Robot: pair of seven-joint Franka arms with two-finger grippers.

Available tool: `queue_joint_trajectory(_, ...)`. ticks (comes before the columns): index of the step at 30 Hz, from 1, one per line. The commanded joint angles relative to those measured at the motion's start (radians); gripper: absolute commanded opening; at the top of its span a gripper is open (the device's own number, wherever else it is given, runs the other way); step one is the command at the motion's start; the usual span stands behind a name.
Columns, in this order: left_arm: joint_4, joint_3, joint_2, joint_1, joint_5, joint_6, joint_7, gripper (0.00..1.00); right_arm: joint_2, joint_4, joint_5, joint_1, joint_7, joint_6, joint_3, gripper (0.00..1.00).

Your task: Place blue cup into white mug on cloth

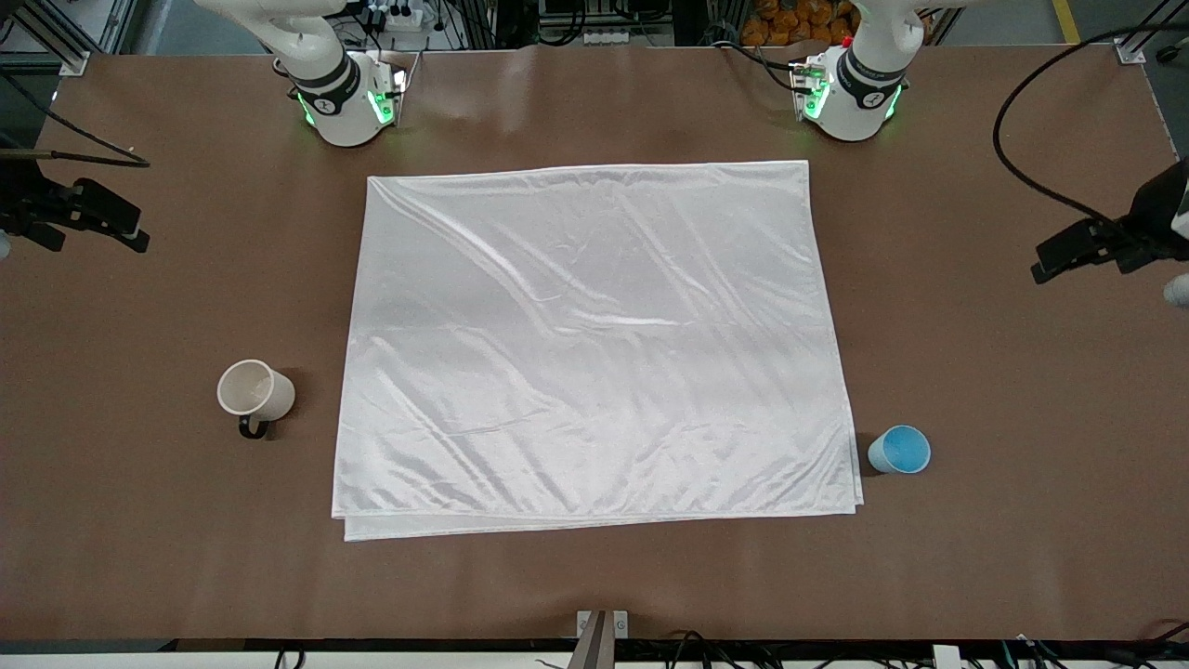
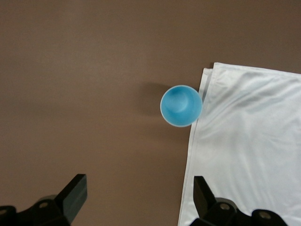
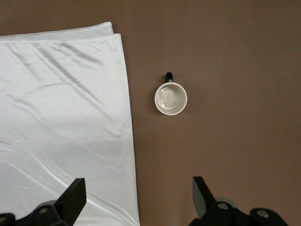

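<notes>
The blue cup (image 1: 899, 450) (image 2: 181, 105) stands upright on the bare table, touching the cloth's corner toward the left arm's end. The white mug (image 1: 253, 388) (image 3: 170, 98) stands upright on bare table toward the right arm's end, a little apart from the cloth, its black handle pointing at the front camera. The white cloth (image 1: 594, 344) (image 2: 249, 141) (image 3: 61, 117) lies flat between them. My left gripper (image 1: 1045, 262) (image 2: 139, 181) hangs open high over the table by the cup. My right gripper (image 1: 139, 232) (image 3: 139, 183) hangs open high by the mug. Both hold nothing.
The brown table (image 1: 594, 585) stretches around the cloth. A black cable (image 1: 1012, 139) loops over the table at the left arm's end. A small metal bracket (image 1: 602, 624) sits at the table's front edge.
</notes>
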Motion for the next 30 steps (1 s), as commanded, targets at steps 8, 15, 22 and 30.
queue_joint_trajectory(8, 0.019, -0.002, 0.144, 0.001, 0.005, 0.14, 0.015, 1.0, 0.242, 0.034, 0.003, -0.054, -0.009, 0.197, 0.001, 1.0)
queue_joint_trajectory(15, 0.019, -0.002, 0.201, 0.003, -0.002, 0.201, 0.015, 1.0, 0.364, 0.04, -0.003, -0.056, -0.007, 0.311, 0.001, 1.0)
queue_joint_trajectory(22, 0.023, -0.002, 0.258, -0.005, -0.004, 0.222, 0.011, 1.0, 0.449, 0.04, -0.001, -0.077, -0.007, 0.4, 0.001, 1.0)
queue_joint_trajectory(30, 0.022, -0.003, 0.301, -0.008, 0.001, 0.279, 0.015, 1.0, 0.505, 0.039, -0.001, -0.09, -0.009, 0.446, 0.001, 1.0)
